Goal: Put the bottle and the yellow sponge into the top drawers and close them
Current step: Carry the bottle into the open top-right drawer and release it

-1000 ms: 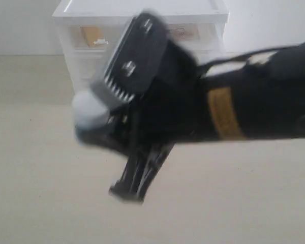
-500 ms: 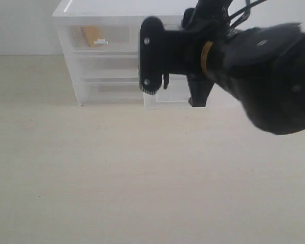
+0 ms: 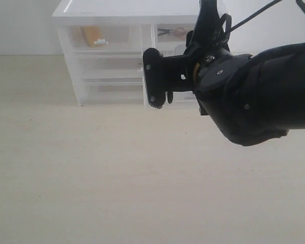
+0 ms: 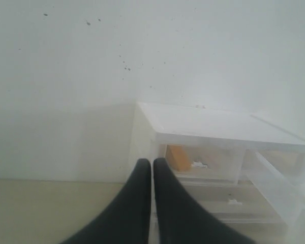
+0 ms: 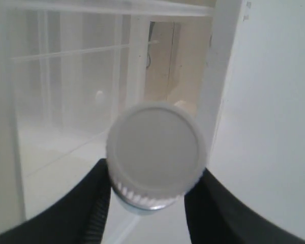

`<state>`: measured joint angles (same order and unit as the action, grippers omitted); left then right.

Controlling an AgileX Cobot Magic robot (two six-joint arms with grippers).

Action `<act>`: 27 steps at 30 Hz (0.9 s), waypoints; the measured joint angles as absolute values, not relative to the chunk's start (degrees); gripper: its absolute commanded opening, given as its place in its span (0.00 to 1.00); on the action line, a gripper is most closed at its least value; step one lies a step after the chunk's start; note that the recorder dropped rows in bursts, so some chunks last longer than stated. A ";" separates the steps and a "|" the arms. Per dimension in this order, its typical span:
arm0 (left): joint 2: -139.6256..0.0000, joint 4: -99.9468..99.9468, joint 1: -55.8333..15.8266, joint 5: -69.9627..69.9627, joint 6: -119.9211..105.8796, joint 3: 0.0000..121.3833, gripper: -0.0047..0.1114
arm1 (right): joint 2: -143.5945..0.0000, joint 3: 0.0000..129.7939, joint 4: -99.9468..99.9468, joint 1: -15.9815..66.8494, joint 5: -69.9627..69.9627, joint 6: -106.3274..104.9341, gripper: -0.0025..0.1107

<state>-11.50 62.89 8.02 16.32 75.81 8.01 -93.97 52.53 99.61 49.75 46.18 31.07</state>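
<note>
Right tool [image 5: 148, 201], level at the drawer unit [image 3: 107, 81], clamps the bottle [image 5: 155, 152].

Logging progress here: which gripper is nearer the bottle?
Right. The right gripper holds the bottle between its fingers, at the drawer unit. The left gripper, shut and empty, faces the drawer unit from farther back; no bottle in its view.

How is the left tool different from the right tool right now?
The left tool is shut with its fingers pressed together and nothing between them. The right tool is shut on the bottle. The left tool hangs back from the drawer cabinet, while the right tool is close up in front of its right column of drawers. Both have black fingers.
</note>
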 measured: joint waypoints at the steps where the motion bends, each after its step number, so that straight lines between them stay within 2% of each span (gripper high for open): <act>1: -11.50 62.89 8.02 16.32 75.81 8.01 0.07 | -93.97 52.64 99.61 49.75 46.18 31.07 0.16; 2: -11.50 62.89 8.02 16.32 75.81 8.01 0.07 | -93.97 52.75 99.61 49.75 46.18 31.22 0.31; 4: -11.50 62.89 8.02 16.32 75.81 8.01 0.07 | -94.05 53.86 99.61 49.75 46.18 32.07 0.48; 6: -11.50 62.89 8.02 16.32 75.81 8.01 0.07 | -94.05 54.86 99.72 49.75 45.68 32.08 0.57; 16: -11.50 62.89 8.02 16.32 75.81 8.01 0.07 | -92.02 55.21 99.72 49.75 48.99 31.70 0.58; 17: -11.50 62.89 8.02 16.32 75.81 8.01 0.07 | -90.16 55.21 99.72 49.75 48.83 34.04 0.55; 19: -11.50 62.89 8.02 16.32 75.81 7.99 0.07 | -86.50 55.32 98.74 49.75 47.59 40.45 0.29; 20: -11.50 62.89 8.02 16.32 75.81 7.89 0.07 | -85.46 55.32 97.26 49.75 46.70 41.88 0.13; 21: -11.50 62.89 8.02 16.32 75.81 7.89 0.07 | -84.75 55.32 95.34 49.65 45.47 42.54 0.02; 27: -11.50 62.89 8.02 16.42 75.81 7.89 0.07 | -84.22 55.32 89.12 49.27 39.37 47.41 0.02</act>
